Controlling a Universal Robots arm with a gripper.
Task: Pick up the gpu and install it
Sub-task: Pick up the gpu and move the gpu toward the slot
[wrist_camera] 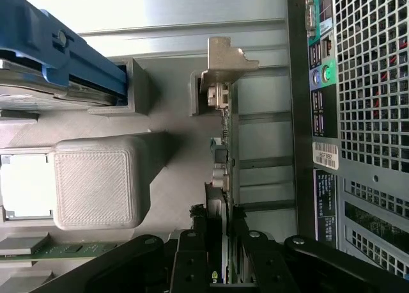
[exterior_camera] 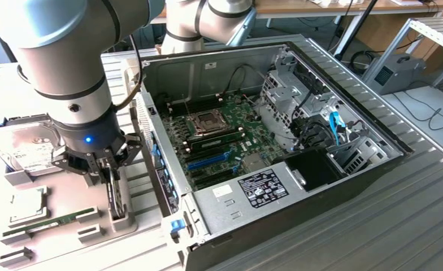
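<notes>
Gpu: I see the gpu (exterior_camera: 116, 195) (wrist_camera: 225, 158), a slim dark circuit card, standing on its long edge in a slotted grey printed-plastic stand (exterior_camera: 122, 220). Its pale metal bracket (wrist_camera: 227, 63) is at the end farthest from the gripper.
Gripper: the black gripper (exterior_camera: 107, 169) (wrist_camera: 220, 232) is down over the card's upper edge, drawn narrow, with fingers (wrist_camera: 192, 251) against both faces. The card sits in its slot.
Case: an open black-and-silver steel tower case (exterior_camera: 229, 65) lies on its side just beside the stand, on the exterior view's right. Inside are a green motherboard (exterior_camera: 225, 132) and blue expansion slots (exterior_camera: 206, 162).
Room: only a slim gap separates the card from the case's perforated rear panel (wrist_camera: 374, 82).
Neighbours: on the exterior view's left, a silver hard drive with white label (exterior_camera: 29, 148) and a narrow green memory stick (exterior_camera: 52, 220) rest in grey holders.
Surface: ribbed aluminium table (exterior_camera: 402, 226).
</notes>
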